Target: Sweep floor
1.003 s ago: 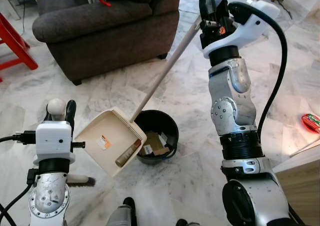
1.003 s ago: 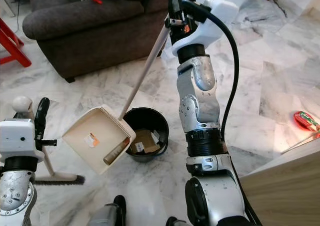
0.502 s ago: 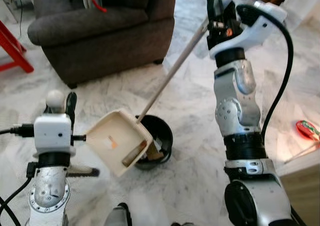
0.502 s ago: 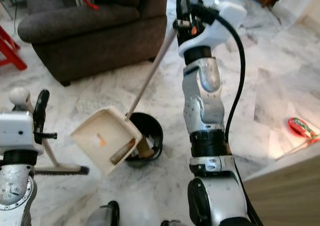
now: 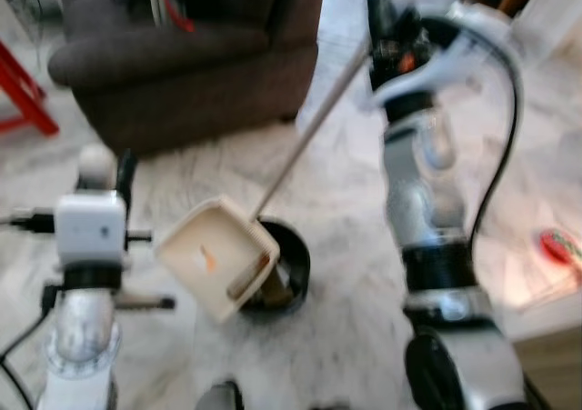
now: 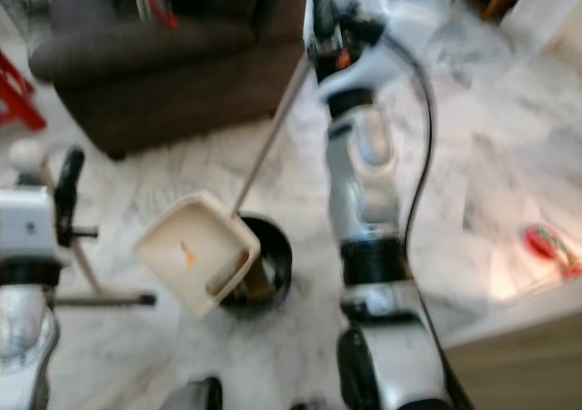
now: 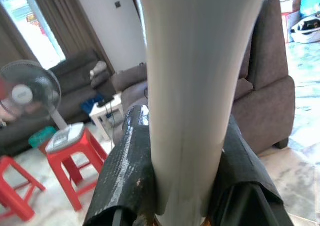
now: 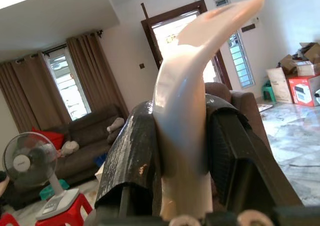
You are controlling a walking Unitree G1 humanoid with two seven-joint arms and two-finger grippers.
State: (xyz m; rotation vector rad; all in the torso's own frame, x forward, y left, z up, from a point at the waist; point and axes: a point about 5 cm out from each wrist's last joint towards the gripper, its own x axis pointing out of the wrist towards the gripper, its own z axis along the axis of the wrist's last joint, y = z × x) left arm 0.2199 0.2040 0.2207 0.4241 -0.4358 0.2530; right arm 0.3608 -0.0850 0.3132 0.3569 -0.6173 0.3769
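Over the black bin (image 5: 284, 269) hangs the tilted cream dustpan (image 5: 215, 258), its long handle (image 5: 314, 128) pinched high up by the right gripper (image 5: 386, 37) — blurred. Left gripper (image 7: 182, 151) fingers clamp the broom (image 7: 195, 85) handle, bristles on marble floor (image 5: 355, 328).

Dustpan (image 5: 216, 256) still tilted over the black bin (image 5: 289, 274), bottle still near its lower edge

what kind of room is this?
Most likely a home living room: a dark sofa on marble floor, curtains at the windows, plus a standing fan and red stools.
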